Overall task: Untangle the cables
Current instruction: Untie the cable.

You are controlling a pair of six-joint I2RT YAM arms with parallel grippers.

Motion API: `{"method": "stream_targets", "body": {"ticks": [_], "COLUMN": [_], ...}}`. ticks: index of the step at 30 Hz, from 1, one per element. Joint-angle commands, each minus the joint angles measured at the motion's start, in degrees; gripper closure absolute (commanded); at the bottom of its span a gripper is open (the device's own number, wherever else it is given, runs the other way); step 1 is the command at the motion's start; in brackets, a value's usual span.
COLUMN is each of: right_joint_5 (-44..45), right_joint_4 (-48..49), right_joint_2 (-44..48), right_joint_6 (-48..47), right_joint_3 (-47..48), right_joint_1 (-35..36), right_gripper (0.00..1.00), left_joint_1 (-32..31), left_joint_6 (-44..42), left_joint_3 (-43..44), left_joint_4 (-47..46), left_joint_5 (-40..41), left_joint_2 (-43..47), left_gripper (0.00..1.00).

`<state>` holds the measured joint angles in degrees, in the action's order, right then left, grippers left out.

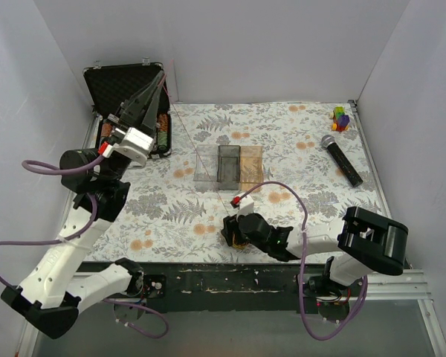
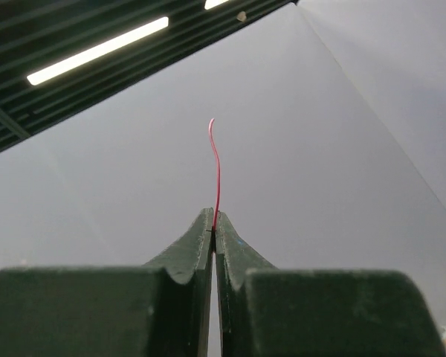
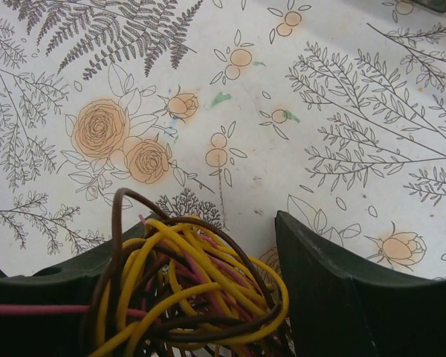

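Case (image 1: 123, 82) — open | dark bin (image 1: 229, 163) in clear tray (image 1: 204, 172) | cables (image 3: 186, 290) at right hand (image 3: 208, 232)

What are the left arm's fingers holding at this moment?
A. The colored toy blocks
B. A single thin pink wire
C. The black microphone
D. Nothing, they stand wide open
B: in the left wrist view the left fingers are pressed shut on one pink wire, which rises from between their tips, while the tangled bundle lies on the table by the other arm.
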<state>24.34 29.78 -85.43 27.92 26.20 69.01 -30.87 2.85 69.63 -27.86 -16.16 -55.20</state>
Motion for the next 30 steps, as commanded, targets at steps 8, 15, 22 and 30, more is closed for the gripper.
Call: {"method": "stream_targets", "body": {"ticks": [8,15,22,30], "right_joint_5": [2.21,1.85,1.94,2.56], "right_joint_4": [1.77,3.44,4.58,3.53], "right_joint_2": [0.53,1.31,2.11,3.42], "right_joint_6": [3.01,5.03,8.28,9.34], "right_joint_3": [-5.27,-8.79,-12.83,-13.98], "right_joint_1": [0.16,0.16,0.16,0.16], "right_gripper": [0.29,0.36,0.4,0.41], "left_joint_1": [-0.06,-0.06,-0.06,-0.06], "left_joint_6": [-11.73,-14.1,-18.4,-14.72], "left_joint_3": [17.11,24.58,37.76,41.58], "left_joint_4": [-11.17,-12.65,-13.1,-5.98], "left_joint_5": [7.64,5.7,6.67,4.92], "left_joint_2": [-7.46,-11.06,-16.86,-16.89], "left_gripper": [1.0,1.0,1.0,1.0]}}
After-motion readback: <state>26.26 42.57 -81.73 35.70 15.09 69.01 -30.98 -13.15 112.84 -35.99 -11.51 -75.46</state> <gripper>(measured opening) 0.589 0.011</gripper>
